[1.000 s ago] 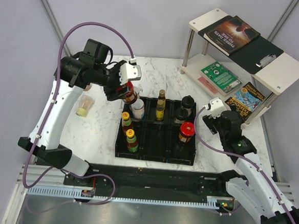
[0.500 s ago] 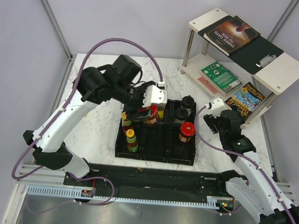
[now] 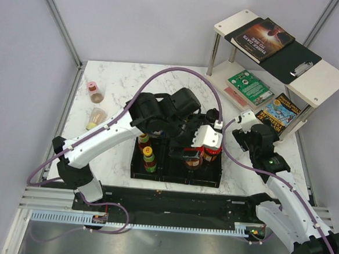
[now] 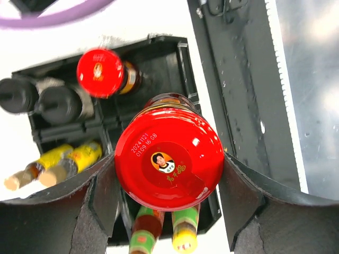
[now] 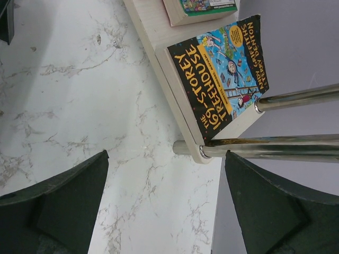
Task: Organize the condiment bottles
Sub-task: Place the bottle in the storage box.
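My left gripper (image 4: 167,165) is shut on a red-capped jar (image 4: 168,132), its fingers (image 4: 241,188) pressed against both sides of the lid. In the top view that gripper (image 3: 199,145) holds the jar (image 3: 191,159) over the front middle of the black tray (image 3: 174,178). In the tray stand another red-capped jar (image 3: 213,147), two yellow-capped sauce bottles (image 3: 149,159) at the left and black-lidded jars (image 3: 212,114) at the back. A pink-lidded shaker (image 3: 92,88) and a small jar (image 3: 95,117) are on the table at the left. My right gripper (image 5: 167,206) is open over bare marble.
A two-level shelf (image 3: 312,82) with books stands at the back right; its metal leg (image 5: 275,151) and a book (image 5: 220,69) lie just ahead of my right gripper (image 3: 243,121). The rail (image 3: 170,202) with both arm bases runs along the near edge.
The left arm has swung from the tray's back left corner across to its front middle, carrying the red-capped jar. The right arm has stayed still.
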`<state>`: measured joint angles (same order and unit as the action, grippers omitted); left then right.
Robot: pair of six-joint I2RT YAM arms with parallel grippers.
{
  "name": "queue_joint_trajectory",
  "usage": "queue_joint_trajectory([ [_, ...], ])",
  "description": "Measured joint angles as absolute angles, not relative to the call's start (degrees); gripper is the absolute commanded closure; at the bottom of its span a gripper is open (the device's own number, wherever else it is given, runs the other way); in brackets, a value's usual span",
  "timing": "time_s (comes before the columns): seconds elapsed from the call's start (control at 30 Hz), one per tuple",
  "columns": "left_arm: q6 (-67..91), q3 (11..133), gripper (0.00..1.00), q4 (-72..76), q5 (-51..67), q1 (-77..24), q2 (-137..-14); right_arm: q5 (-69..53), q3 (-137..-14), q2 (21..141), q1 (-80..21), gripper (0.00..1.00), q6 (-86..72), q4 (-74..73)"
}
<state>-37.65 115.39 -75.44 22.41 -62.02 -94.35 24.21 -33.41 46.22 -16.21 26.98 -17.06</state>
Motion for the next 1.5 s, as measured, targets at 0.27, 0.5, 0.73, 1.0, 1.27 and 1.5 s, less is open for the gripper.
queue_joint_trajectory([
  [0.27, -37.06, 106.30, 0.98, -64.99, 23.07, -65.10, -95.09, 24.32, -33.41, 46.26, -15.73, 0.02, 26.98, -17.04],
  [0.5, -36.36, 95.07, 0.98, -55.20, 22.94, -65.47, -95.61, 24.29, -33.41, 46.70, -15.73, 0.02, 26.98, -16.73],
  [0.73, -35.05, 90.19, 0.98, -45.54, 23.66, -65.80, -95.88, 24.27, -33.41, 46.87, -15.62, 0.02, 27.00, -16.71],
  [1.0, -33.54, 88.90, 0.98, -41.78, 23.68, -66.04, -96.12, 24.25, -33.41, 46.98, -15.62, 0.02, 27.03, -16.71],
  [1.27, -32.80, 88.99, 0.98, -41.32, 23.68, -66.04, -96.38, 24.23, -33.41, 47.09, -15.62, 0.02, 27.03, -16.69],
  [1.5, -32.29, 89.56, 0.98, -41.32, 23.68, -66.08, -96.90, 24.08, -33.39, 47.46, -15.57, 0.02, 27.03, -16.71],
])
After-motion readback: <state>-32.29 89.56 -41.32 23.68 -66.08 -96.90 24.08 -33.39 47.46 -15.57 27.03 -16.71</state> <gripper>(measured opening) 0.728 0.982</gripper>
